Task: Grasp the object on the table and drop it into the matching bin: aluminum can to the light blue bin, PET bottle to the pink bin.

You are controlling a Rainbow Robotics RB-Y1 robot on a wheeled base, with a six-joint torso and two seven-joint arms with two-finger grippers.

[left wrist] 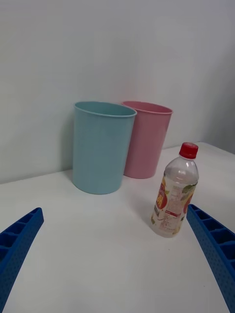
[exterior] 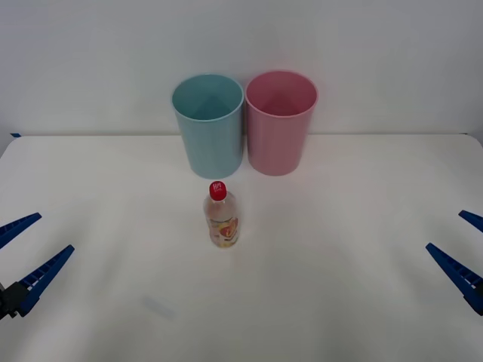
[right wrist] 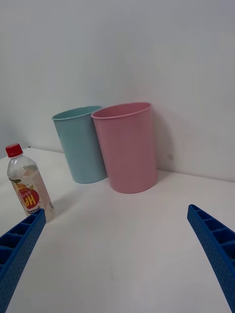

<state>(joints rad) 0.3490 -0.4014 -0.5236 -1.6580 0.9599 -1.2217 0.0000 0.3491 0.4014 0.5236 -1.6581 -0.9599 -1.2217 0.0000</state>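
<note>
Standing upright on the white table, a small clear PET bottle with a red cap and an orange, yellow and white label waits near the middle of the surface, in front of two tall round bins. The light blue bin and the pink bin stand side by side at the table's far edge against a plain pale wall, their rims touching or nearly so, the blue one on the robot's left. The bottle sits closer to the blue bin, well apart from both.

At the table's left edge, the left gripper hovers raised with its blue ribbed fingers spread wide, holding nothing. The right gripper mirrors it at the right edge, fingers likewise parted and empty. Both are well apart from the bottle.

From the left wrist camera, the bottle stands just beside one blue finger, with the light blue bin and pink bin behind. From the right wrist camera, the bottle shows beyond one finger, the pink bin nearer than the light blue bin.
</note>
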